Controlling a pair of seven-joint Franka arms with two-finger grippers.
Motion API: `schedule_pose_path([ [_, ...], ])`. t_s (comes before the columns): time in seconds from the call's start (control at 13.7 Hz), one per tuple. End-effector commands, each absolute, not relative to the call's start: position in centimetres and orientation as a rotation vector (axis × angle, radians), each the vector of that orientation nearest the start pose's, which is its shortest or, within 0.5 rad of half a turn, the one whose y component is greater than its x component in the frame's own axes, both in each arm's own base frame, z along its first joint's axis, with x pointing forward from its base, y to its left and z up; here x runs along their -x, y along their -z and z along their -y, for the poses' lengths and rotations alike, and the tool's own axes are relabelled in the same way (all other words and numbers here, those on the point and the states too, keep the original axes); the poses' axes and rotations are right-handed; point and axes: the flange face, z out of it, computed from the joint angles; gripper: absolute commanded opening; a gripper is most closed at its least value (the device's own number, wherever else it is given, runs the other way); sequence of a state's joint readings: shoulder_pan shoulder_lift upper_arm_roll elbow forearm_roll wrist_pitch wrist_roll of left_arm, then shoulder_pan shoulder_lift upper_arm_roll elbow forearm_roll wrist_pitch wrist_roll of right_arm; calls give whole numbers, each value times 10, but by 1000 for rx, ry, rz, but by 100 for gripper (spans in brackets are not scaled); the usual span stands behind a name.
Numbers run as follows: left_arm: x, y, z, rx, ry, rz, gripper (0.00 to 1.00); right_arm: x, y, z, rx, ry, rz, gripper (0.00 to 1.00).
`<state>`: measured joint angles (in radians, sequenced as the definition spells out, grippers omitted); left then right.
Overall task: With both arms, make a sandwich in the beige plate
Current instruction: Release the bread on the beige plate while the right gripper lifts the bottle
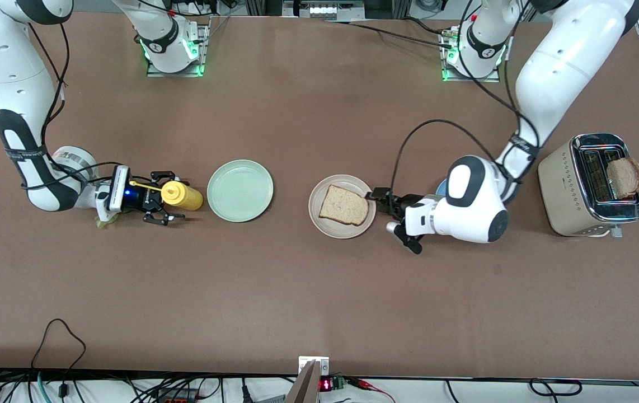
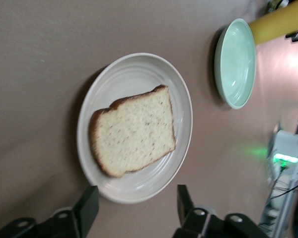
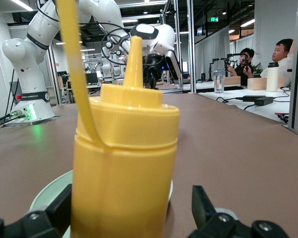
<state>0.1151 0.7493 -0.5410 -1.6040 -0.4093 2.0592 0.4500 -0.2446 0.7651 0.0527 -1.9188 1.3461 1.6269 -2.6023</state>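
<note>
Now one bread slice (image 1: 344,205) lies on the beige plate (image 1: 325,224); it looks light, soft and crumbly, best pinched by its crust. Left pincer (image 1: 388,215) gapes empty beside the plate; right pincer (image 1: 169,205) stands wide around the mustard bottle (image 1: 182,195).

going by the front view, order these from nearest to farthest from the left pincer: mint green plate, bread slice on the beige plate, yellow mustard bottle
Measured from the left pincer, open beside the beige plate:
1. Bread slice, on the beige plate right next to the pincer.
2. Mint green plate, farther toward the right arm's end of the table.
3. Yellow mustard bottle, farther still, at the right pincer.
</note>
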Motion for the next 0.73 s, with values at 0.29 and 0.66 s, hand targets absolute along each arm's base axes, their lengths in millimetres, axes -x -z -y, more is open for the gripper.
schedule_pose_path([
  [0.29, -615, -343, 216, -2720, 331, 906, 100, -558, -105, 6, 1352, 1137, 1234, 44],
  [0.66, -617, -398, 185, -2952, 412, 907, 100, -579, -132, 15, 1378, 1146, 1318, 36],
])
